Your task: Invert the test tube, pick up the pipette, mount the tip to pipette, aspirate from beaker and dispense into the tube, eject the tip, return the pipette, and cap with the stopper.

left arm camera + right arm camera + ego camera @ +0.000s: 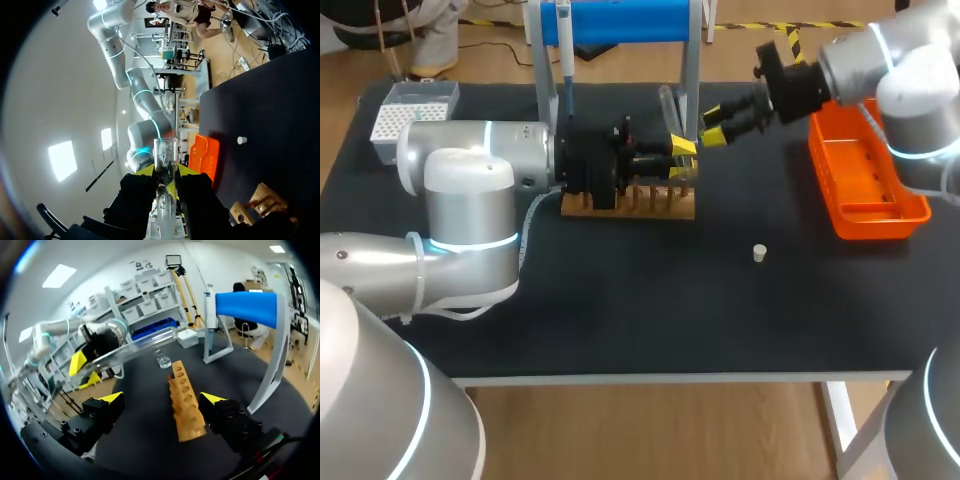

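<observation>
- Left hand (pixel 681 160) is closed on the test tube (pixel 669 108), with a yellow-tipped finger on each side. Most of the glass sticks out past the fingertips.
- The tube is held in the air well above the wooden rack (pixel 650 205), near the rack's right end. It is not seated in any hole.
- From the left wrist, the tube (pixel 165 155) runs straight out between the fingers (pixel 145 170).
- Right hand (pixel 712 122) hangs just to the right of the tube with its fingers spread, gripping nothing and not touching the glass.
- From the right wrist, the open right hand (pixel 162 400) sits over the near end of the rack (pixel 182 400). The tube (pixel 130 350) crosses ahead of it.
- A beaker (pixel 162 359) stands on the tabletop (pixel 620 300) beyond the rack's far end.
- The pipette (pixel 565 45) hangs on the blue stand (pixel 630 20) behind the rack.
- A small white stopper (pixel 758 252) lies alone on the tabletop, in front of the rack and to its right.
- An orange tray (pixel 865 175) sits at the right edge, and the tip box (pixel 415 115) sits at the far left.
</observation>
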`<state>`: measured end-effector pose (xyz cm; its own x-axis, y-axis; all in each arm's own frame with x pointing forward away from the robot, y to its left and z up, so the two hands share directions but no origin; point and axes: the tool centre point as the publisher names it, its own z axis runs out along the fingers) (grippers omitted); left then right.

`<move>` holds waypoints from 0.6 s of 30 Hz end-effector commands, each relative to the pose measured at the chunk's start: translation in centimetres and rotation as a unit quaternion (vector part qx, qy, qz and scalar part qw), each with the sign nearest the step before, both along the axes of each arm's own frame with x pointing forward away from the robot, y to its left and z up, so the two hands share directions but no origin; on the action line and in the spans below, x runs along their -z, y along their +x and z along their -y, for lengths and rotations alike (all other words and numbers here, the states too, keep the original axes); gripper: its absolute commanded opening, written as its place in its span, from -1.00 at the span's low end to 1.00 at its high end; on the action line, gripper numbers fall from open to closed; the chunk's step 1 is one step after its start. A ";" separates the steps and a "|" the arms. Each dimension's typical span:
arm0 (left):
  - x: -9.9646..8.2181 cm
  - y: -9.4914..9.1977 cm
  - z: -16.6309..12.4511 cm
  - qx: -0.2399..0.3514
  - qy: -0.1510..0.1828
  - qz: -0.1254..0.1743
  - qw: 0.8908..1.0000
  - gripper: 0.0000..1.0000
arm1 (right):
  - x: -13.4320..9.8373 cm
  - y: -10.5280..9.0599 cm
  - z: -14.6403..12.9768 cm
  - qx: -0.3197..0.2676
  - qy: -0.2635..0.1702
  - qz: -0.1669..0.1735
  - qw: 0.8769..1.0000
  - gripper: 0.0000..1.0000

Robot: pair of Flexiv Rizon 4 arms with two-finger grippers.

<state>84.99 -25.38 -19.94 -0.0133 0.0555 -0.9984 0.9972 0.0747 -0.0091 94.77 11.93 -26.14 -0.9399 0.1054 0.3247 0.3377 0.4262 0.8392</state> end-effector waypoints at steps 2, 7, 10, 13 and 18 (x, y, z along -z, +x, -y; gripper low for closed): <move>0.0 0.0 0.0 -0.001 0.001 0.000 1.000 -1.00 | 0.4 -0.8 0.0 -0.041 -0.011 0.127 0.991 1.00; 0.0 0.0 0.0 -0.001 0.001 0.000 1.000 -1.00 | 1.3 -1.0 -0.4 -0.066 -0.019 0.147 0.987 1.00; 0.0 0.0 0.0 -0.001 0.001 0.000 1.000 -1.00 | 1.9 -0.9 -0.5 -0.072 -0.028 0.143 0.987 1.00; 0.0 0.0 0.0 -0.001 0.001 0.000 1.000 -1.00 | 2.6 -0.6 -0.4 -0.074 -0.034 0.135 0.987 1.00; 0.0 0.0 0.0 -0.001 0.001 0.000 1.000 -1.00 | 3.4 -0.1 -0.1 -0.075 -0.039 0.125 0.988 1.00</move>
